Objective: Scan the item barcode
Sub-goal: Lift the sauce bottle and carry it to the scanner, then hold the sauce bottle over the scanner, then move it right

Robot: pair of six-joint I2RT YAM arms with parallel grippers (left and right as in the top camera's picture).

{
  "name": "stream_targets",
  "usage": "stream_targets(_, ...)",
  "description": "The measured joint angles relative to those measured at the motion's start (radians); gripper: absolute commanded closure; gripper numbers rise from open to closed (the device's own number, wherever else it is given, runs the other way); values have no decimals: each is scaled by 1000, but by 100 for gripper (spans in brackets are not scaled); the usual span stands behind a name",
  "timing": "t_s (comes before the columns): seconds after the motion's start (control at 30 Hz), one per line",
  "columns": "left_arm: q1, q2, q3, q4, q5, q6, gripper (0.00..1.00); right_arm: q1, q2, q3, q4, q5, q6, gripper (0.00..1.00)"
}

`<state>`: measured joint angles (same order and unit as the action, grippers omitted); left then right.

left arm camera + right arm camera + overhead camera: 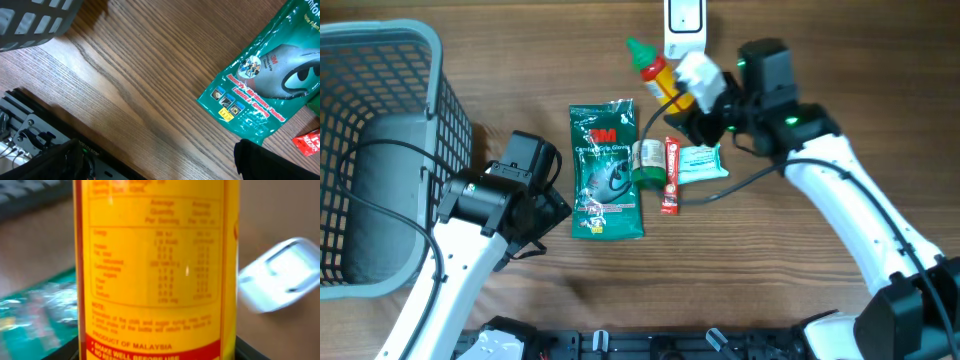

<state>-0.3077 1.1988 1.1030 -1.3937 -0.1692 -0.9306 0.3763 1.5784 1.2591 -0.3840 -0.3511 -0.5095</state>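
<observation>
**Operator:** Report the state of both hands and the position of the item.

**Technician:** The right gripper (692, 105) is closed partway around the lower body of the yellow bottle (658, 72) and holds it. The bottle lies tilted, with its green cap toward the far edge of the table (720, 280), just beside the white scanner (684, 25) that sits at that edge. The left gripper (552, 207) is fully open and holds nothing. It hovers near the left edge of the green packet (606, 170), toward the near side of the table.

**Operator:** State the faults possible from here.

**Technician:** Three.
- No read: the wrist view shows only the nutrition panel, so I cannot tell where the barcode faces. If it faces away from the scanner, nothing registers.
- Slip: the bottle is round and probably smooth, so a quick wrist turn may rotate or drop it.
- Collision: the cap is close to the scanner, and a careless advance may knock the scanner.
</observation>
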Motion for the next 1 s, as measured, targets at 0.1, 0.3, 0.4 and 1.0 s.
stream_targets(0.1,0,0,0,0,0,0,0,24,10,0,149,158,-56,44)
stream_targets(0.3,0,0,0,-1,0,0,0,8,106,6,394,404,-216,44)
stream_targets(0.4,0,0,-1,0,0,0,0,5,203,8,592,519,-325,42)
stream_targets(1.0,0,0,-1,0,0,0,0,-84,698,220,952,697,-678,30)
